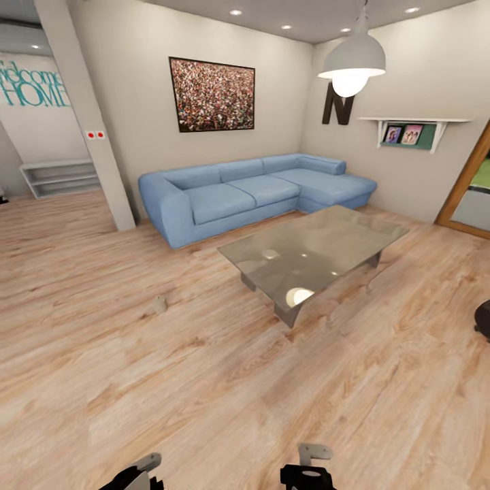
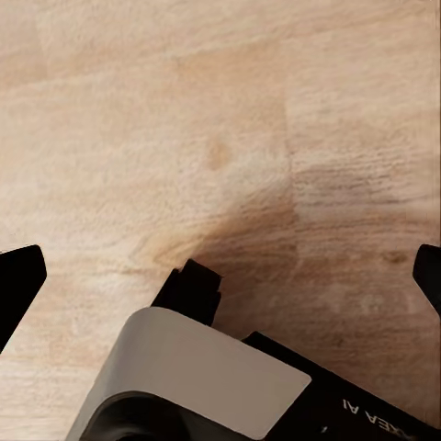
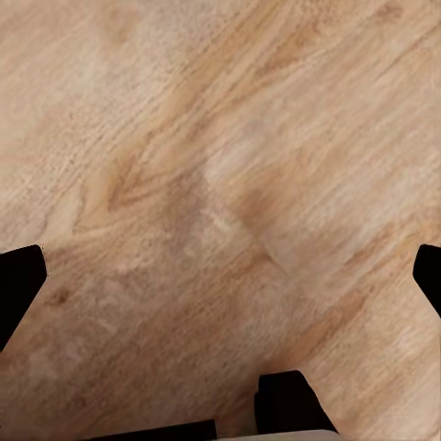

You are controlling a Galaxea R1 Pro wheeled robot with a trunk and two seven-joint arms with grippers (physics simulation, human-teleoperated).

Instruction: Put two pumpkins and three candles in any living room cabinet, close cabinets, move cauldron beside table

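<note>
Pale wood-plank flooring point(image 1: 170, 381) runs across a living room with beige walls, where a long light-blue corner sofa point(image 1: 252, 190) stands against the far wall beneath a dark-framed speckled picture point(image 1: 211, 94). Before the sofa stands a low rectangular glass-topped coffee table point(image 1: 316, 248) on grey metal legs, its top bare apart from reflections of the white dome pendant lamp point(image 1: 352, 61) hanging above it. One small, stubby grey-beige candle point(image 1: 160, 304) sits upright on the floor, well apart from the table's near-left corner and on the open planks in front of the sofa's left end. At the right edge of the head view, a dark rounded shape point(image 1: 483, 320) is cut off by the frame; it may be the black cauldron, but too little shows to be sure. A white wall shelf point(image 1: 412, 129) with small framed photos hangs on the right wall beside a large dark letter N point(image 1: 338, 105). The left gripper point(image 2: 220, 280) hangs above bare floor with its black fingertips point(image 2: 18, 280) spread to the sides of the left wrist view, holding nothing. The right gripper point(image 3: 220, 280) is likewise splayed wide over the planks, nothing between its tips.
</note>
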